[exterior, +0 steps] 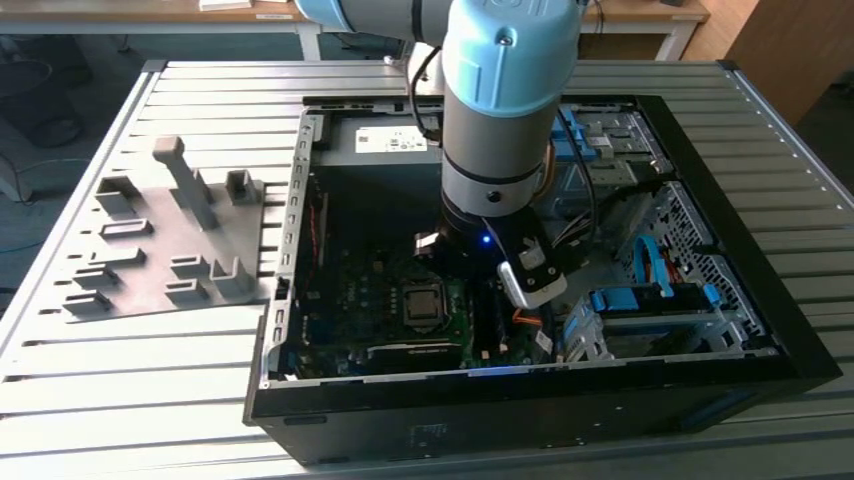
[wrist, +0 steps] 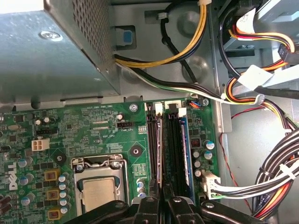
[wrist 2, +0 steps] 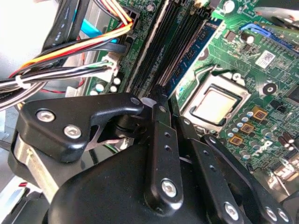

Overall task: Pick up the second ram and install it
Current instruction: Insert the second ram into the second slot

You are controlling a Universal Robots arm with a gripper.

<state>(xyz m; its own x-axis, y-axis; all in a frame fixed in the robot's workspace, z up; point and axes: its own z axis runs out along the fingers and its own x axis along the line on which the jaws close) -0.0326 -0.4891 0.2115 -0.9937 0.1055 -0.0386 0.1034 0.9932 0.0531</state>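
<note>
Closest up, the claw point(wrist 2: 169, 100) is pinched to a slim gap on the second ram point(wrist 2: 190, 59); that stick stands on edge in the slots point(wrist: 173, 149), near the processor point(wrist 2: 215, 105); another stick point(wrist: 186, 149) sits in the outer slot; the arm point(exterior: 501, 120) reaches into the open computer case point(exterior: 534, 410); a grey tray point(exterior: 160, 240) lies on the tabletop point(exterior: 134, 400) at the exterior view's left.

Exterior view: high, off the arm point(exterior: 501, 120), tilted down on the table point(exterior: 134, 400), far enough to take in the whole computer case point(exterior: 534, 415).
First wrist view: close over the motherboard point(wrist: 93, 126), looking past the gripper point(wrist: 161, 198) along the memory slots point(wrist: 170, 144).
Second wrist view: right behind the gripper point(wrist 2: 166, 100), slanting along the memory slots point(wrist 2: 173, 46).
Shared: all three views hold the processor socket point(wrist: 98, 189) point(wrist 2: 216, 103) point(exterior: 424, 303).
</note>
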